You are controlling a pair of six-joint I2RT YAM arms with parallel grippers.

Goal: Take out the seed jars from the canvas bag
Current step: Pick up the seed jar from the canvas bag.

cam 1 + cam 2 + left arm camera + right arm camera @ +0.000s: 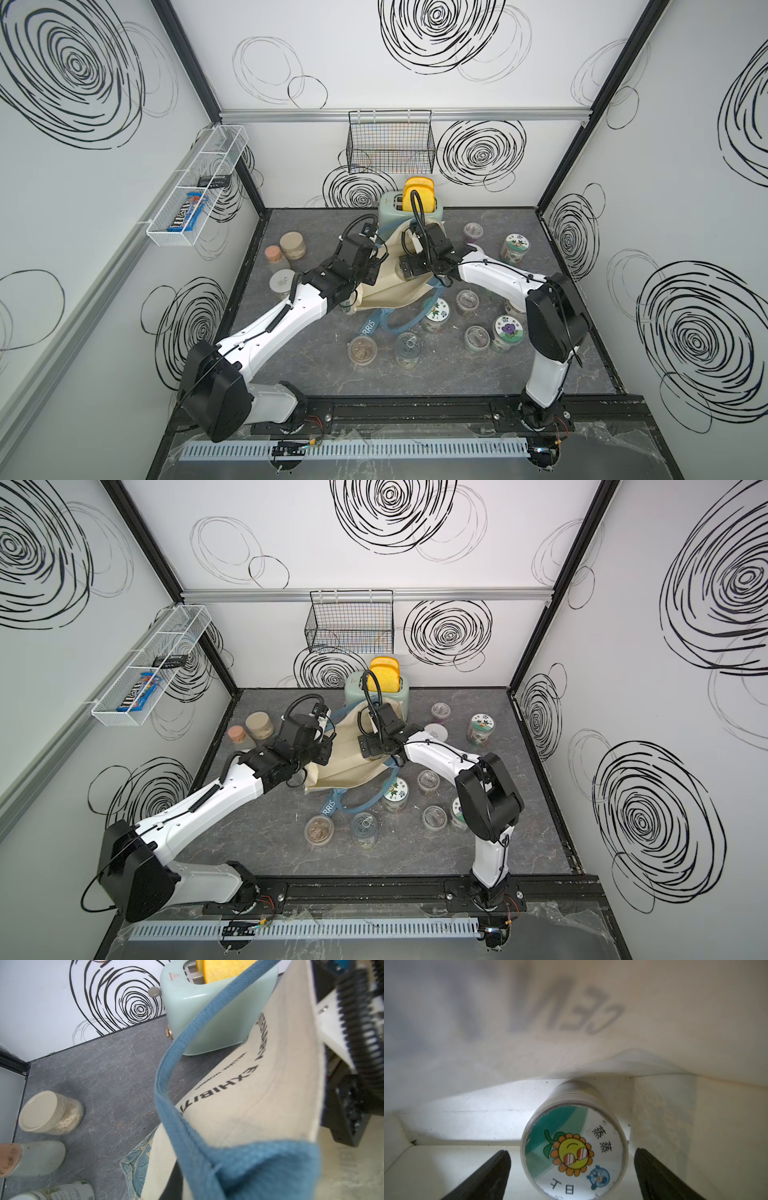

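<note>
Mint toaster (388, 205) just behind canvas bag (390, 291); tan-lid jar (293, 245) and pink-lid jar (272, 254) at its left. Seed jars (436, 313) stand scattered on table (457, 374) in front and right of bag. Sunflower-lid jar (574, 1147) inside bag, lid facing right gripper (571, 1152), long axis running deeper into bag; sagging canvas drapes over far end. Right fingers (492, 1174) wide, flanking jar, no contact. Left gripper (372, 271) pinched narrow on bag rim by blue strap (187, 1043).

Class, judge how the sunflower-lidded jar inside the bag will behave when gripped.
Apparently on its round side, the sunflower-lidded jar may roll. Its smooth wall could slip in the open right gripper. The sagging canvas bag may snag it.
</note>
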